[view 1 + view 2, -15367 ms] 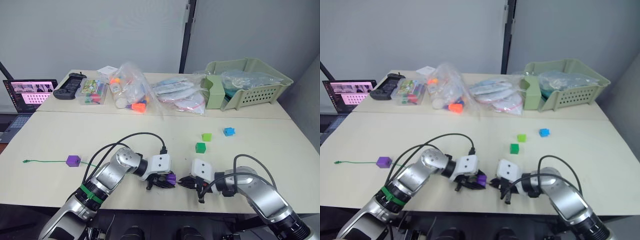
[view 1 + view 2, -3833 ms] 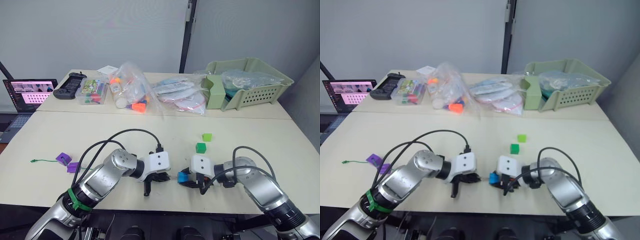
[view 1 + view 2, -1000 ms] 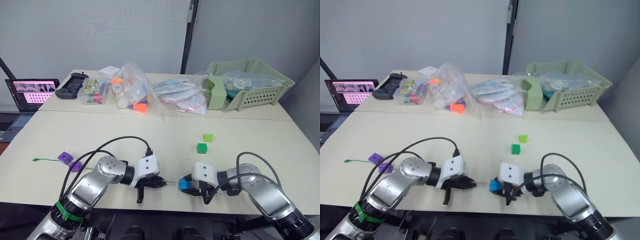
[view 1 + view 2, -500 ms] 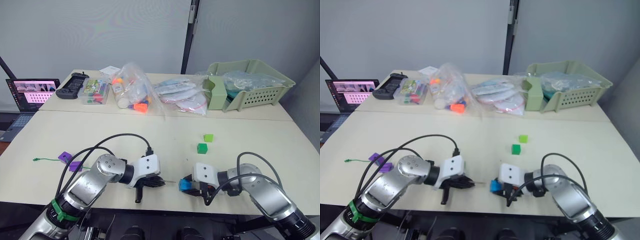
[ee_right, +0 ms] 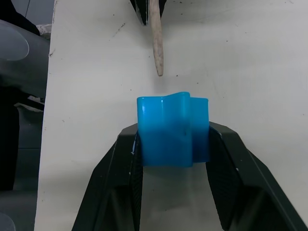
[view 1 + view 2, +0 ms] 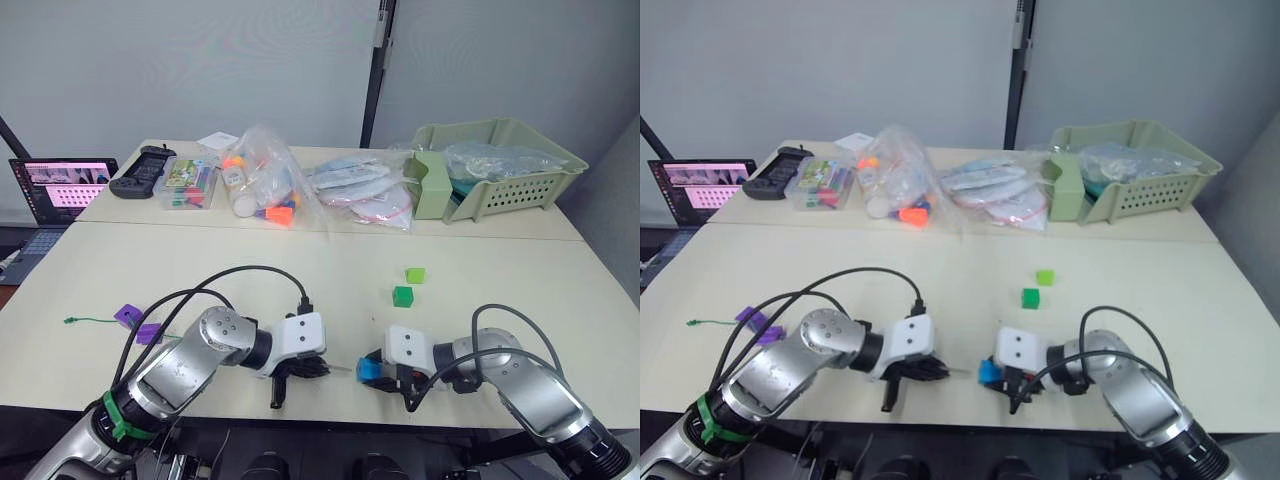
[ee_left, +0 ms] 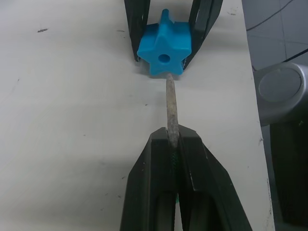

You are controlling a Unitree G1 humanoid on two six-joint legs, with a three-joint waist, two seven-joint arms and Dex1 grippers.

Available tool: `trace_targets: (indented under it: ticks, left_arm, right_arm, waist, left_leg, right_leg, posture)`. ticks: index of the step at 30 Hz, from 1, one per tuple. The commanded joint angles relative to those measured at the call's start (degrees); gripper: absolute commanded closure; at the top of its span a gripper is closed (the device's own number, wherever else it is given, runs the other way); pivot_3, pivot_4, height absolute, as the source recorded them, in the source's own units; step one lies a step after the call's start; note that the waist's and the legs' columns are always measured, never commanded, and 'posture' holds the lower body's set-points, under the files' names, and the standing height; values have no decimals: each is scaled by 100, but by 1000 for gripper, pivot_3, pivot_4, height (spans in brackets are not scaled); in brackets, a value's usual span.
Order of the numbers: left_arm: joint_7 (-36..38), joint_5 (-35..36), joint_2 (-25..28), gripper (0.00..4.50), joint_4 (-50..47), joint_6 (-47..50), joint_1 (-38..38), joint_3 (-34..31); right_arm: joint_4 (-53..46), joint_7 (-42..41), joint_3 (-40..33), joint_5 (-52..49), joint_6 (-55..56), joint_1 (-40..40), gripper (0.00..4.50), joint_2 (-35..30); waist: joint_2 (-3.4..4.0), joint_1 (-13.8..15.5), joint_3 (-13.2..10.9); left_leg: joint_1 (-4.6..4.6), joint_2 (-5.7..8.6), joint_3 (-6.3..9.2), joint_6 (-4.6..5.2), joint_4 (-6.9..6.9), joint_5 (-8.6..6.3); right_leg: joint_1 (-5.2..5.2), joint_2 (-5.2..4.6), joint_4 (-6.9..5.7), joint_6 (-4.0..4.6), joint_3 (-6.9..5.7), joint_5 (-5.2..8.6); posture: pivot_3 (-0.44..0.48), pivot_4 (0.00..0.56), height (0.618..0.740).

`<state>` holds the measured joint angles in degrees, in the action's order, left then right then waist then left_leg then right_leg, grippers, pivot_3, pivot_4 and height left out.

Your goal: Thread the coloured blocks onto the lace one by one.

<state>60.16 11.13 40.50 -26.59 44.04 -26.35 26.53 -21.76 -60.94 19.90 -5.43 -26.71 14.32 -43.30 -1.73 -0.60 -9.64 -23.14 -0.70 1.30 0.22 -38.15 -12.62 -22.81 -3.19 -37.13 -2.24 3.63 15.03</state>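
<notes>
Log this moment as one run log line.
left end effector: holds lace tip | right end effector: holds blue block | tip short of hole, not threaded

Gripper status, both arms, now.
Left gripper: shut on the lace's stiff pale tip, which is aimed at the block.
Right gripper: shut on the blue block, not yet threaded.

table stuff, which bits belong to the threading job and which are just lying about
Job: thin green lace with stiff pale tip; bright blue star-shaped plastic block; two purple blocks; dark green cube; light green cube.

Lying about: clear-bagged toys; pale green basket; laptop; black controller.
</notes>
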Motion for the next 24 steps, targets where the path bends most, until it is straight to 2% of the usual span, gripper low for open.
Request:
trace_targets:
  ticks: [1,24]
  left_arm:
    - [-44,-4,18,4500,-264,29,-82,34]
    - [-257,56,-130,4500,-326,289,-259,116]
  right_arm:
    - [50,-11,189,138,-149,-111,3161,-100]
    - [14,-17,288,146,-265,-16,3161,-69]
  waist:
    - [0,-3,0]
    - [0,-8,0]
  left_leg:
    - [0,0,0,0,0,0]
    - [0,1,0,0,0,0]
  right_leg:
    - [0,0,0,0,0,0]
    - [0,3,0,0,0,0]
  posture:
    - [0,150,740]
    - [0,150,740]
